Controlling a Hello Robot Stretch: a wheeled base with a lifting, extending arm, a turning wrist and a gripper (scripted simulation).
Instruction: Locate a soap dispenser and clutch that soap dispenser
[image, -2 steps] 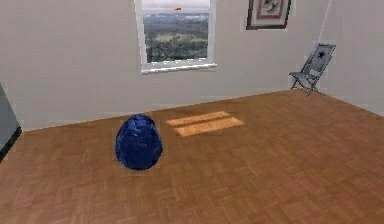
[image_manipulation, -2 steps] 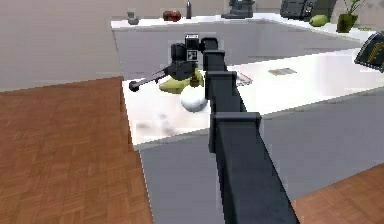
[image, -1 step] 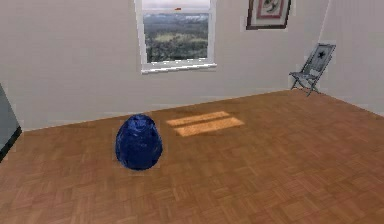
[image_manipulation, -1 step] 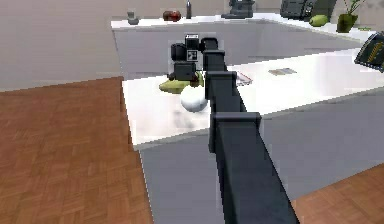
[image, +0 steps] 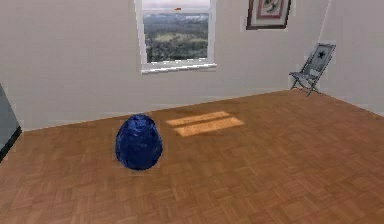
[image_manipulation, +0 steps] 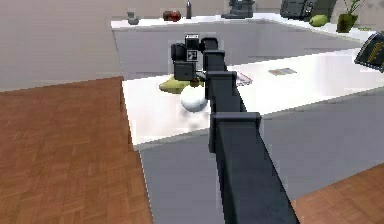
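Over the white countertop, a white rounded blob sits just beside the dark square arm bar, on the arm side view's left (a soap dispenser? I can't tell), short of the dark gripper farther out. Whether that gripper holds anything, or how it is set, I can't tell.

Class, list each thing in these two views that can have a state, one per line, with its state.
Blue rounded beanbag, sitting upright on the wooden floor.
Grey folding chair, unfolded, standing on its legs.
White-framed window, looks shut.
Dark-framed picture, hanging on the wall.
Dark square-bar arm, reaching out over the white counter.
Gripper, cannot tell whether it holds anything.
White round thing, lying on the counter.
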